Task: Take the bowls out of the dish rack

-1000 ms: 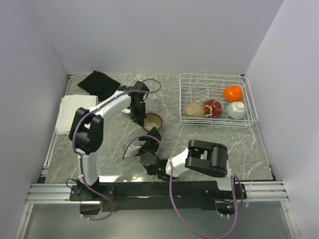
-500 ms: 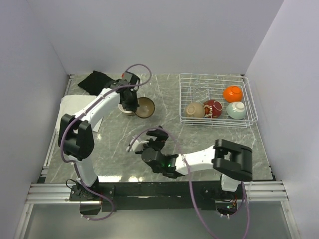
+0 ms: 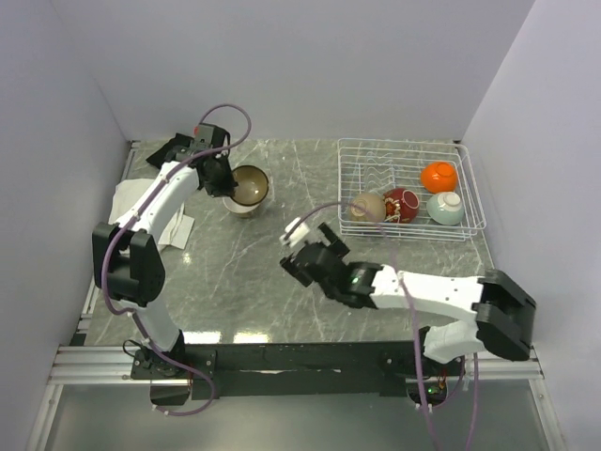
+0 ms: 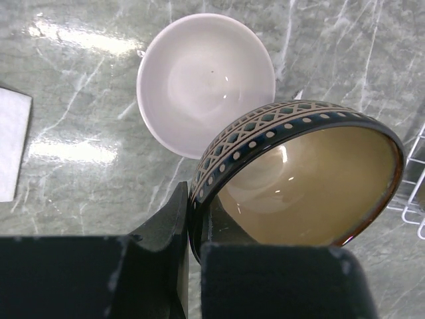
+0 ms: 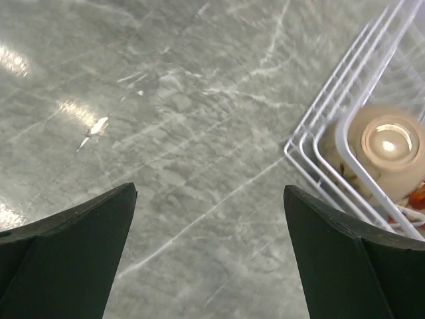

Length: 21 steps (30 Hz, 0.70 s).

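Note:
The white wire dish rack point(image 3: 470, 228) stands at the back right. It holds a beige bowl point(image 3: 366, 207), a red bowl point(image 3: 402, 202), an orange bowl point(image 3: 439, 176) and a pale green bowl point(image 3: 445, 208). My left gripper point(image 3: 223, 181) is shut on the rim of a dark patterned bowl with a tan inside point(image 4: 312, 186), tilted just above a white bowl point(image 4: 206, 83) on the table. My right gripper point(image 5: 210, 193) is open and empty above bare table, left of the rack's near corner point(image 5: 319, 133). The beige bowl point(image 5: 388, 143) shows bottom up.
A folded white cloth point(image 3: 131, 202) and a black cloth point(image 3: 174, 150) lie at the back left, beside my left arm. A wall runs close behind the rack. The rack's edge point(image 4: 415, 199) shows at the right of the left wrist view.
My left gripper has carried the patterned bowl back and left, to above the white bowl. My right arm has swung from the near middle rightward toward the rack.

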Each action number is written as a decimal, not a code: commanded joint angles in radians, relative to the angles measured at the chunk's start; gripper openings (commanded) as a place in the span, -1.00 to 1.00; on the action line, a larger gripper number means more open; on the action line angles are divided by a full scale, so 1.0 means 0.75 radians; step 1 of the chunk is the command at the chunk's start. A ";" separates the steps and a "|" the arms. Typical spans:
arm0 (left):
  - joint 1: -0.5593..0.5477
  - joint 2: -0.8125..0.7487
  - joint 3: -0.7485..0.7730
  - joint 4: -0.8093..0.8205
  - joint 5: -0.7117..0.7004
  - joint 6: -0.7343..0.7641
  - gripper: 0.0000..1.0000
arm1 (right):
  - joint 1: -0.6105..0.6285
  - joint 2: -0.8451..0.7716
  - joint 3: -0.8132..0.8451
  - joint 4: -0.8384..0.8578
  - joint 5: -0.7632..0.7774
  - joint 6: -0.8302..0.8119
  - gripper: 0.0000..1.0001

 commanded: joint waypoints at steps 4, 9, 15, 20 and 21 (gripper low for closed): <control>0.067 -0.057 -0.063 0.151 0.078 -0.023 -0.98 | -0.290 -0.289 0.079 -0.208 -0.424 0.330 0.99; 0.104 0.013 -0.026 0.163 0.086 -0.025 -0.98 | -0.513 -0.435 0.053 -0.241 -0.589 0.448 1.00; 0.114 0.155 0.031 0.163 0.080 -0.025 -0.98 | -0.640 -0.564 -0.001 -0.263 -0.653 0.498 0.99; 0.121 0.235 0.078 0.163 0.070 -0.031 -0.96 | -0.698 -0.627 -0.052 -0.269 -0.667 0.518 0.99; 0.121 0.256 0.092 0.161 0.074 -0.031 -0.94 | -0.702 -0.639 -0.064 -0.267 -0.669 0.520 0.99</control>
